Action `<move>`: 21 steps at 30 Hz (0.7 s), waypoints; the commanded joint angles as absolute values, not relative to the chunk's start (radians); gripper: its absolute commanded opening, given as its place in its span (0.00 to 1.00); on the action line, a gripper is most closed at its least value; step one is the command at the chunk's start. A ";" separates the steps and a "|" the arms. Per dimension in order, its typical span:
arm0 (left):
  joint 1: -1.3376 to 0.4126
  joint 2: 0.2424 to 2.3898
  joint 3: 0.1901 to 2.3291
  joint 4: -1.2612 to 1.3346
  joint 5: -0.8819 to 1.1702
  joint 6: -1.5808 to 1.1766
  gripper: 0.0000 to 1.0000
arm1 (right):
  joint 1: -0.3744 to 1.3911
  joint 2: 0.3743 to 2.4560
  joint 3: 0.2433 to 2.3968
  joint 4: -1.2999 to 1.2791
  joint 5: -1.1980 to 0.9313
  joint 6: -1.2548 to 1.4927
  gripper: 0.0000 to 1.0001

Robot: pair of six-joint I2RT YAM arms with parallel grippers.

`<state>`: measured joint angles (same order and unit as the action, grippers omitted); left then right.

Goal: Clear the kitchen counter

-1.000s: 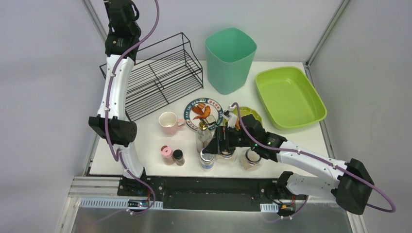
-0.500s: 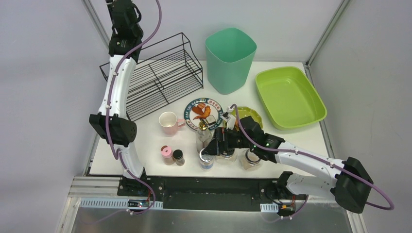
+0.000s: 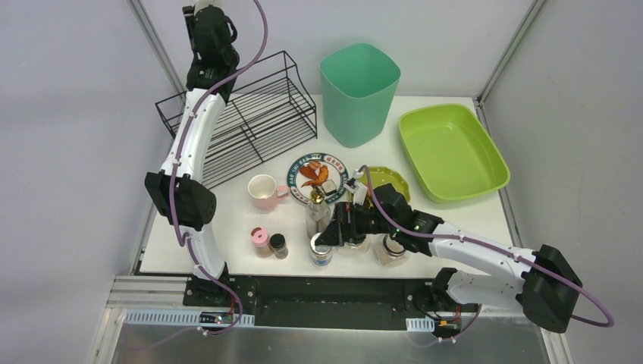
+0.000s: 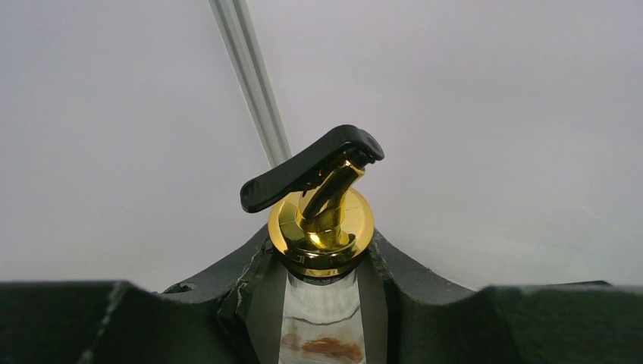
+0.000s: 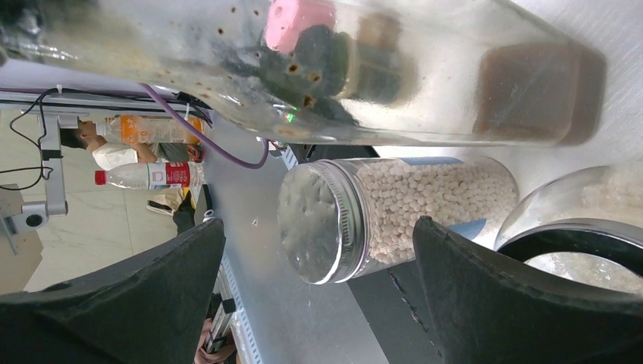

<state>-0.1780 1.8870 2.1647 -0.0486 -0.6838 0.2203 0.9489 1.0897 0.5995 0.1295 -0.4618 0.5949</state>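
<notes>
The white kitchen counter [image 3: 470, 220] carries a plate of food [image 3: 317, 176], a pink mug [image 3: 262, 191], a tall glass bottle [image 3: 317, 212], a jar of white beads [image 3: 322, 250] and other jars [image 3: 392, 250]. My left gripper [image 3: 206, 19] is raised high at the back left. It is shut on a glass bottle with a gold cap and black lever [image 4: 322, 227]. My right gripper [image 3: 331, 230] is open and low over the counter. The bead jar [image 5: 379, 220] stands just ahead between its fingers [image 5: 485, 303], untouched. The tall bottle [image 5: 303, 68] is beside it.
A black wire rack [image 3: 243, 121] stands at the back left, a teal bin [image 3: 359, 91] at the back middle and a lime-green tray [image 3: 451, 152] at the right. A pink-lidded shaker [image 3: 261, 241] and a dark spice jar [image 3: 279, 245] stand near the front edge. A small yellow-green bowl [image 3: 390, 178] sits behind my right arm.
My raised left arm has swung to the right with its bottle. My right gripper has barely moved.
</notes>
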 commanded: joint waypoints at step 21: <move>-0.114 1.565 1.698 0.137 -0.763 0.187 0.00 | 1.001 1.075 0.575 0.167 -0.473 0.609 0.99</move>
